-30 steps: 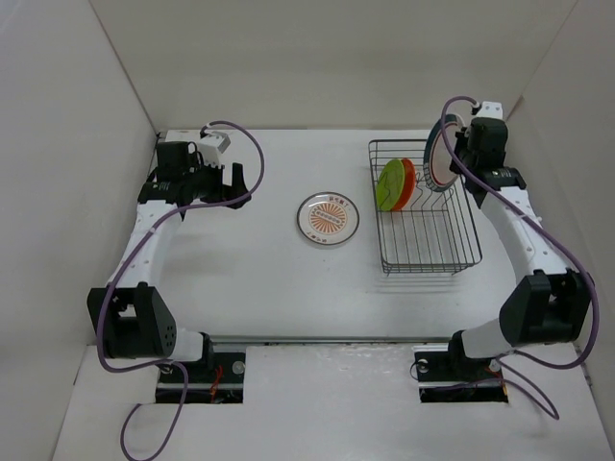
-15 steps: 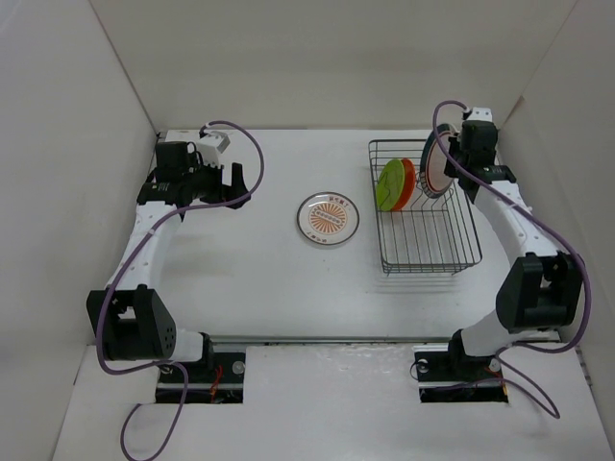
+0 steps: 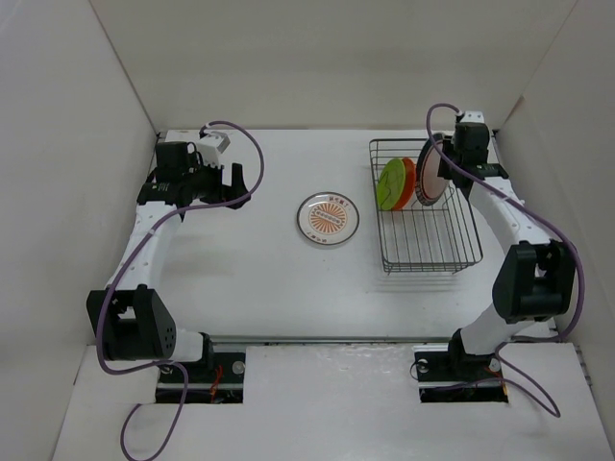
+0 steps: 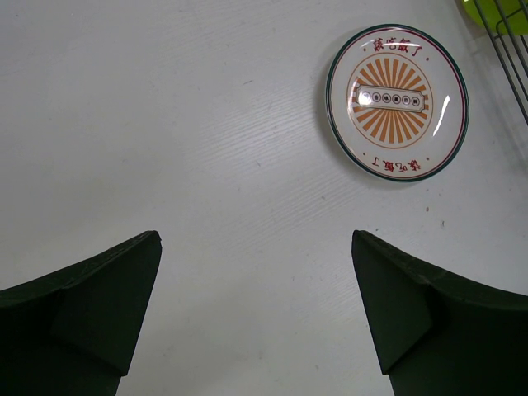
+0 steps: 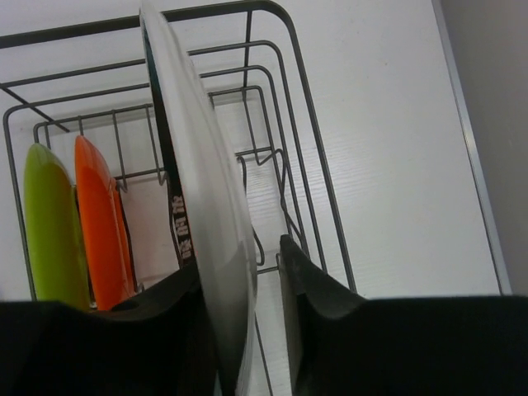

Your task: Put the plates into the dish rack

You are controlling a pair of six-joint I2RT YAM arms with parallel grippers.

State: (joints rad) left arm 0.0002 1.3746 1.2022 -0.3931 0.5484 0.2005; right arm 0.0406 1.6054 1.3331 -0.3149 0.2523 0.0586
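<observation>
Right wrist view: my right gripper [image 5: 235, 276] is opening to let go of the ringed white plate [image 5: 202, 181], which stands on edge in the dish rack [image 3: 432, 235]. Just left of it, the orange plate [image 5: 101, 223] and the lime green plate [image 5: 54, 223] stand in the rack. My left gripper [image 4: 256, 239] has its fingers wide apart. The sunburst plate [image 4: 397, 101] lies flat on the table [image 4: 165, 124] ahead of it, off to the right.

Dish rack [image 3: 432, 245] sits on desk [image 3: 269, 279], right side. Inside, far end: two plates [image 3: 392, 184] on edge, side by side. Just right of them, third plate [image 3: 431, 173] on edge, right hand [image 5: 241, 280] opening to let it go. Left of rack, fourth plate [image 3: 328, 219] flat on desk.
</observation>
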